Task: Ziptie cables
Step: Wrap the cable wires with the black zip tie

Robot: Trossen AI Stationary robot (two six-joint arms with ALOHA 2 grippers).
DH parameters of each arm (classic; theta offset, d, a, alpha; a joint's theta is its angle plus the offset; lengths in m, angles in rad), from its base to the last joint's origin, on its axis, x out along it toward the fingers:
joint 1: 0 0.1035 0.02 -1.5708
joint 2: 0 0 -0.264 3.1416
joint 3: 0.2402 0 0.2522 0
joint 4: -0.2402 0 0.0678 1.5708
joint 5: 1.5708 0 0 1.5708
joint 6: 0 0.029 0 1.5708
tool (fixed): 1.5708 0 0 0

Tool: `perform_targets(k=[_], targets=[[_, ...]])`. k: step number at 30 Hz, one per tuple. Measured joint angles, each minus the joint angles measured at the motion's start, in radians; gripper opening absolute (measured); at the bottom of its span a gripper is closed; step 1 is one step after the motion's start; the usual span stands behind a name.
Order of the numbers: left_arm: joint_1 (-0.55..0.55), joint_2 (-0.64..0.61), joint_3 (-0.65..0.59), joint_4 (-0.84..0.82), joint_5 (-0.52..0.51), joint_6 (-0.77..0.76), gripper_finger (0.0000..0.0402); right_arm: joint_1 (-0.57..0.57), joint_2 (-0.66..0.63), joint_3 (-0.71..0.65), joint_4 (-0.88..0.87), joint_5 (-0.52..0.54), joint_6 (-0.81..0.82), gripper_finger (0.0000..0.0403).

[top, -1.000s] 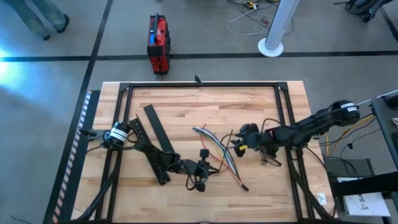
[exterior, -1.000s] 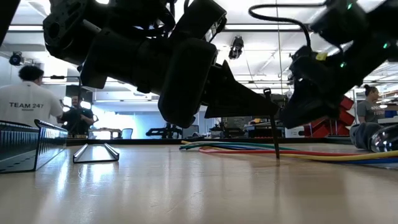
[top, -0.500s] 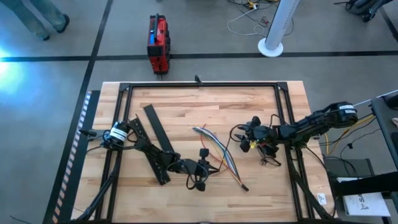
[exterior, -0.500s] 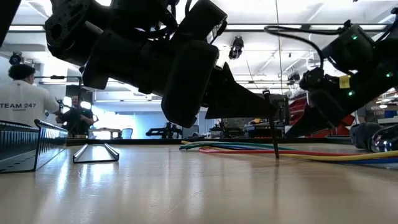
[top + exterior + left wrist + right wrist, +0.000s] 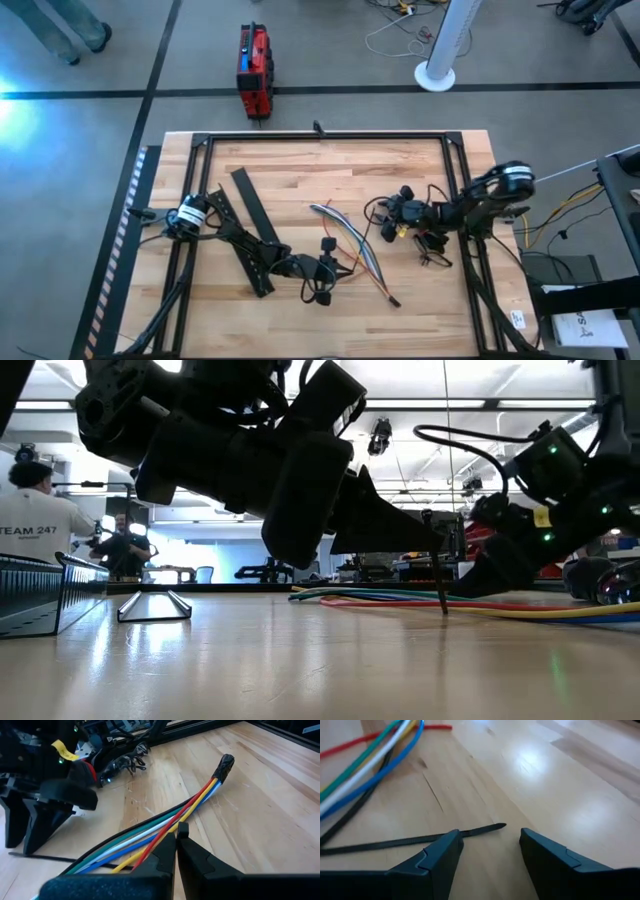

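I work on a pale wooden table [image 5: 400,165] inside a black frame, grey floor beyond. The cables [image 5: 352,245] lie mid-table. My left fingers [image 5: 176,851] are pressed shut just beside them, holding one end of a black ziptie. My right fingers [image 5: 452,852] stand apart, empty, over the black ziptie [image 5: 410,841], visible from both wrists.

The far strip of the table [image 5: 400,165] is bare wood, giving free passage. At 9 o'clock of the cables [image 5: 352,243], black slotted bars [image 5: 252,215] obstruct; at 3 o'clock, a dark wire tangle [image 5: 435,258] lies near the frame rail [image 5: 467,190].
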Motion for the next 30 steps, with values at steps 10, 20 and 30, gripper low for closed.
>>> perform_targets(k=[10,20,30], targets=[[0.000,0.000,0.000,-0.007,0.000,-0.001,0.0000,-0.013,0.144,-0.014,0.200,-0.036,0.003,0.0199],[0.000,0.000,0.000,-0.008,0.000,-0.006,0.0000,-0.212,0.079,-0.030,0.191,-0.369,0.016,0.0199],[0.000,0.000,0.000,-0.008,0.000,-0.009,0.0000,-0.232,0.086,0.001,0.165,-0.421,-0.020,0.0199]])
